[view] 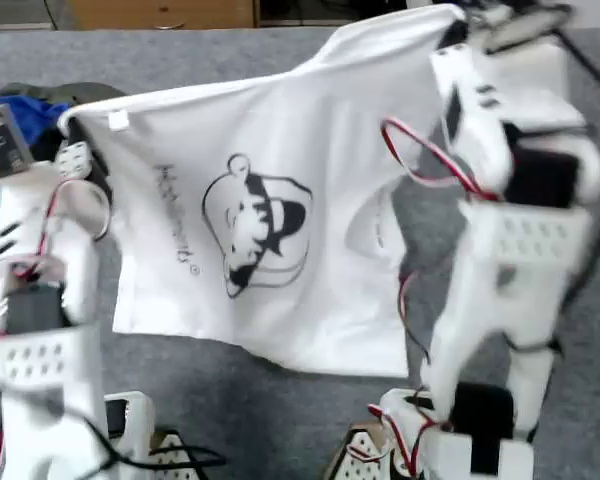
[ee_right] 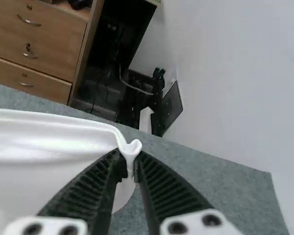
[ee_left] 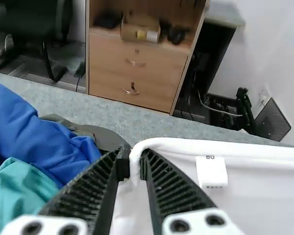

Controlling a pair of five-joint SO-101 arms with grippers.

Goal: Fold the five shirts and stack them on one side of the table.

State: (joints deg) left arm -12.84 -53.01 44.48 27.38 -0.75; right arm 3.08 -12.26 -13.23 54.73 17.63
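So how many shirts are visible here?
5: white shirt held between left gripper and right gripper; blue shirt, teal shirt, grey shirt and a bit of a red shirt heaped by the left arm. More may be hidden.

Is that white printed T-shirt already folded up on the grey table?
No, the white printed T-shirt is spread open, its edge pinched by the left gripper and the right gripper.

Left gripper (ee_left: 132, 165) and right gripper (ee_right: 129, 165) raised, fingers (ee_left: 164, 188) clamping the shirt (view: 330, 300).

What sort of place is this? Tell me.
Probably an office or lab: a wooden drawer cabinet, a black swivel chair and tangled black cables stand behind the grey felt table.
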